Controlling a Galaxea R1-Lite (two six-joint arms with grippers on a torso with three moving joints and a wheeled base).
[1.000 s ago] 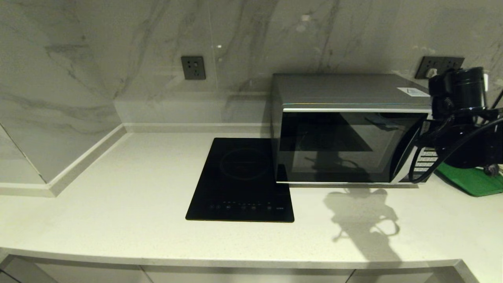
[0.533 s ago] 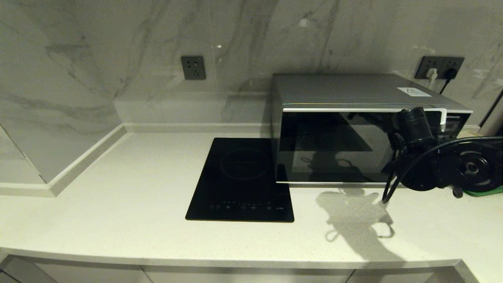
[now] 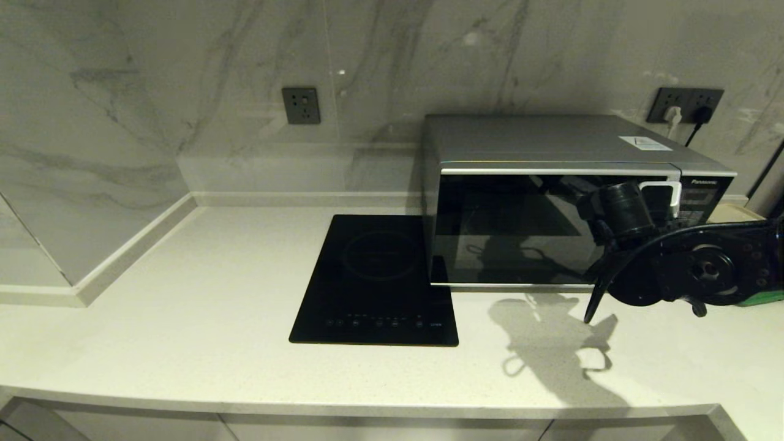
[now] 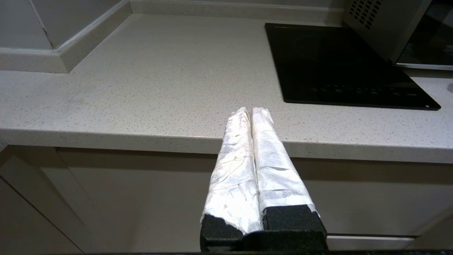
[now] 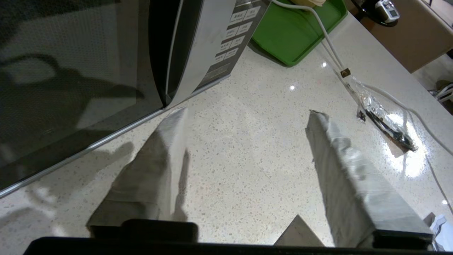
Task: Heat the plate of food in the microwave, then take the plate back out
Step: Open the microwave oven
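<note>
The silver-grey microwave (image 3: 551, 142) stands at the back right of the counter with its dark glass door (image 5: 70, 71) closed. The plate of food is out of view. My right arm (image 3: 692, 271) hangs low in front of the door's right end and the keypad (image 5: 231, 33). My right gripper (image 5: 247, 111) is open and empty, pointing nearly level over the counter just in front of the door's lower right corner. Both taped fingers show, the left one beside the handle strip. My left gripper (image 4: 250, 111) is shut on nothing, parked below the counter's front edge.
A flat black glass cooktop (image 3: 376, 278) is set into the counter left of the microwave. A green tray (image 5: 300, 28) lies right of it. A white cable (image 5: 332, 53) and a foil-wrapped piece (image 5: 385, 120) run over the counter on the right. A plugged outlet (image 3: 686, 104) is on the wall.
My right arm has come down from beside the microwave's upper right corner and moved left, now low in front of the door's right end. The door stays closed; the left arm is still.
</note>
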